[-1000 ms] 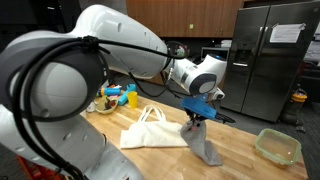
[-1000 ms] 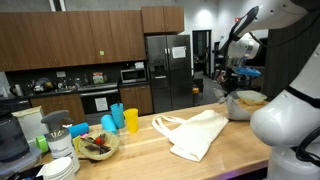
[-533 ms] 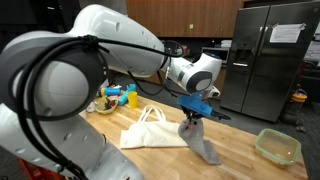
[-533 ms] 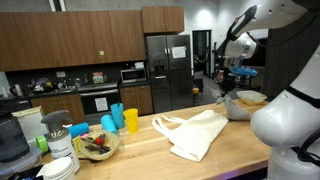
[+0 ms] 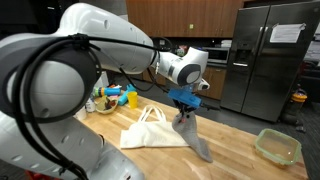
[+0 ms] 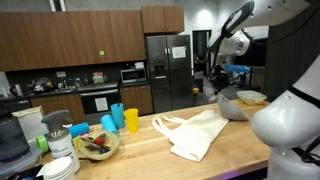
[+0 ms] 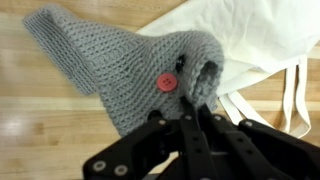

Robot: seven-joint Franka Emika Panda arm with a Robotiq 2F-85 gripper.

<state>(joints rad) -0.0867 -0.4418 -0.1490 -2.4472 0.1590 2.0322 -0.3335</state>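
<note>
Hanging from the gripper (image 5: 183, 108): one grey knit hat (image 5: 196, 140) with one red button (image 7: 167, 82); fingers (image 7: 196, 112) pinched narrow on its upper fold, just beside the button; its lower end reaches the tabletop (image 5: 240, 150) toward the middle, just beside the tote bag (image 5: 150, 130).

Tote bag: one, cream cloth, lying flat at mid-tabletop; one handle loop shows in the wrist view; contents cannot be told.

Tub (image 5: 276, 146): one, clear greenish, near the tabletop's end away from the bowl, well apart from the hat; contents cannot be told.

Bowl (image 6: 97, 145): one, at the opposite end; holds a mostly dark heap with a bit of red.

Cups: three, two blue (image 6: 117, 116) and one yellow (image 6: 131, 120), close together just behind the bowl; insides hidden.
</note>
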